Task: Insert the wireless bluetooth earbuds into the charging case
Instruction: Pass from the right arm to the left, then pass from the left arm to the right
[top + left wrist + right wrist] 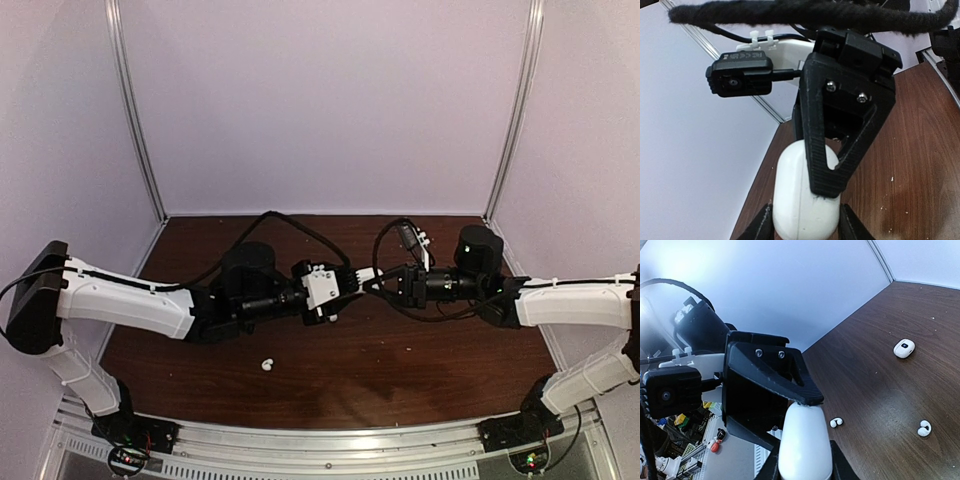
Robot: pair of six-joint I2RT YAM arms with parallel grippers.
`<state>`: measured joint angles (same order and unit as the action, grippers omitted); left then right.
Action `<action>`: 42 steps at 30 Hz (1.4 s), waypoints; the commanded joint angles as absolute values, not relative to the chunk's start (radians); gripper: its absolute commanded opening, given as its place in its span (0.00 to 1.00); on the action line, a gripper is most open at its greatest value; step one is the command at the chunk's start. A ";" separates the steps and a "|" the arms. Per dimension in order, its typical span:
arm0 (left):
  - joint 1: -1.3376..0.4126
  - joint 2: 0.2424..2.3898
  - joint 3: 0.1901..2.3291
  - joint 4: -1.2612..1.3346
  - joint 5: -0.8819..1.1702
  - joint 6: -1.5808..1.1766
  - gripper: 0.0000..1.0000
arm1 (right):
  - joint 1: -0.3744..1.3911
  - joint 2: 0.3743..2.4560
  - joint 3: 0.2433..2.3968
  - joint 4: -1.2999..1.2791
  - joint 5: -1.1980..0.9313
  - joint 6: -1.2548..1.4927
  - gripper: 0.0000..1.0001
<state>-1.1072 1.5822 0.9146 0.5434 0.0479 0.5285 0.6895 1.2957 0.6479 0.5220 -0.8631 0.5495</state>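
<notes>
Since right gripper (805, 466) is clamped on charging case (805, 432) & left gripper (806, 228) pinches its other end, ease lid open slow, w/o twisting, imo.

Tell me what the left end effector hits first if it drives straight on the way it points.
The right end effector, facing it head-on. Both appear to clamp the same white case, so there is hardly any free travel.
</notes>
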 commanded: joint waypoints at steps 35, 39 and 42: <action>-1.116 1.596 0.940 0.641 -0.015 0.499 0.30 | 0.693 1.336 0.612 0.739 -0.870 0.675 0.23; -1.117 1.593 0.936 0.642 -0.016 0.505 0.35 | 0.693 1.335 0.613 0.735 -0.868 0.671 0.17; -1.117 1.587 0.931 0.634 -0.018 0.505 0.47 | 0.691 1.332 0.610 0.727 -0.866 0.660 0.14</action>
